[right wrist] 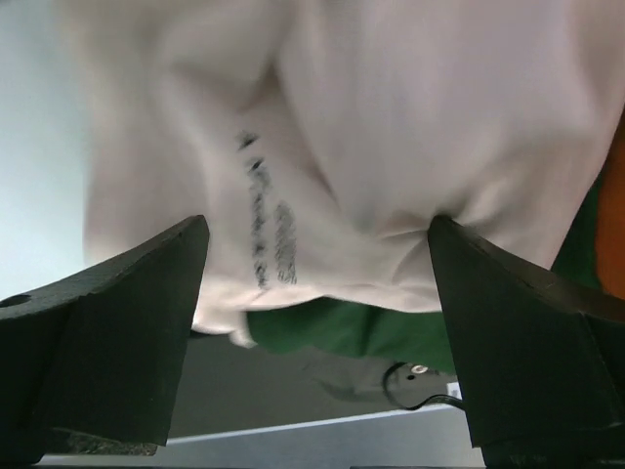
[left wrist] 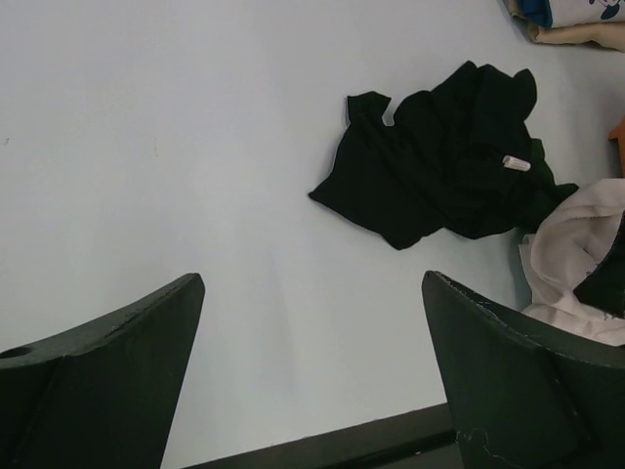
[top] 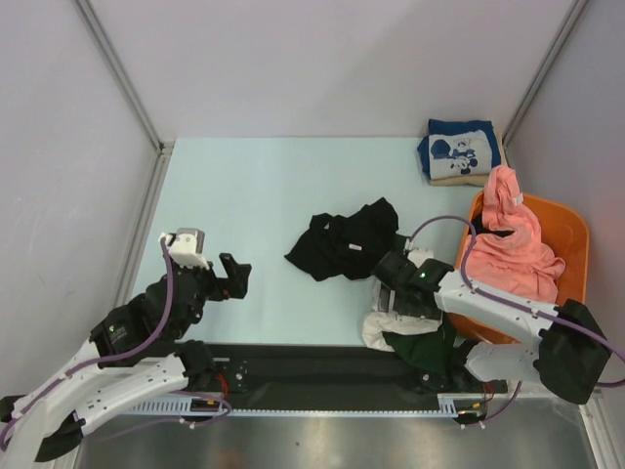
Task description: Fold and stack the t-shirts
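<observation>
On the left I see the left gripper (top: 230, 277) hanging over the pale table (top: 254, 186), and in its wrist view its two dark fingers (left wrist: 107, 376) stand far apart with nothing between them, only bare table surface. To the right of it, near the middle of the table, lies the black t-shirt (top: 346, 239), crumpled and not folded, with a small white tag (left wrist: 516, 163) showing on its right part. Just beside this shirt, toward the near edge, is the right gripper (right wrist: 317, 220). Its jaws are also wide, and I see no cloth pinched between them. The off-white t-shirt (right wrist: 391, 117) fills the view right in front of its fingertips, with some faint dark print on it. This shirt lies in a heap at the near edge of the table, under the right arm, and the dark green t-shirt (top: 430, 344) is bunched against it, partly below it. Further to the right the pink t-shirt (top: 515, 246) lies piled in the orange basket (top: 576, 227), with one part hanging over the far rim. At the far right corner of the table the navy t-shirt (top: 459, 147) with white cartoon print is folded and lies on top of a folded beige t-shirt (top: 471, 180).
</observation>
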`<state>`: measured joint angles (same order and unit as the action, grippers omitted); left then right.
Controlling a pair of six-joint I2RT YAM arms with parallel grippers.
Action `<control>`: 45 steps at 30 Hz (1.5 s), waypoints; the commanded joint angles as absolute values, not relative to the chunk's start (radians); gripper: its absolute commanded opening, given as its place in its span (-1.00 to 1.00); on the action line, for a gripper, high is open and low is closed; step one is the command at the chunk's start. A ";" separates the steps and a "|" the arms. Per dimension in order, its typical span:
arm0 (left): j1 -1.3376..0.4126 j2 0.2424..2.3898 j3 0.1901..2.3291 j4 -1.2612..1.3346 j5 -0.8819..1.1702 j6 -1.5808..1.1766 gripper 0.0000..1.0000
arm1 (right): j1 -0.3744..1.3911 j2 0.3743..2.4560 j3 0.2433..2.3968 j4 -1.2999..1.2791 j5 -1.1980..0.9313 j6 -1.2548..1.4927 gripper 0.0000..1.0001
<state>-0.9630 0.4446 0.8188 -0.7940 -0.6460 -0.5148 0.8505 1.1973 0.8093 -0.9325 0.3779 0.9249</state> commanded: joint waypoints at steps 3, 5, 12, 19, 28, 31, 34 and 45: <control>-0.953 0.440 0.816 -0.769 -0.634 -0.509 1.00 | 0.824 1.255 0.712 -0.818 0.322 0.993 0.74; -0.953 0.437 0.816 -0.772 -0.637 -0.511 1.00 | 0.807 1.270 0.739 -0.807 0.328 0.950 0.14; -0.953 0.434 0.815 -0.773 -0.643 -0.512 1.00 | 0.648 1.186 1.340 -1.020 0.437 0.730 -1.00; -0.953 0.449 0.816 -0.773 -0.643 -0.512 1.00 | 0.456 1.281 2.300 -1.330 0.713 0.522 -1.00; -0.951 0.468 0.815 -0.772 -0.634 -0.512 1.00 | 0.448 1.008 2.149 -1.213 1.197 0.423 -1.00; -0.951 0.479 0.815 -0.770 -0.632 -0.511 1.00 | 0.448 0.947 2.028 -1.280 1.325 0.513 -1.00; -0.951 0.494 0.813 -0.767 -0.626 -0.512 0.99 | 0.446 0.896 1.936 -1.365 1.350 0.622 -1.00; -0.928 0.538 0.813 -0.767 -0.614 -0.528 1.00 | 0.471 0.908 1.277 -0.953 0.445 0.623 0.76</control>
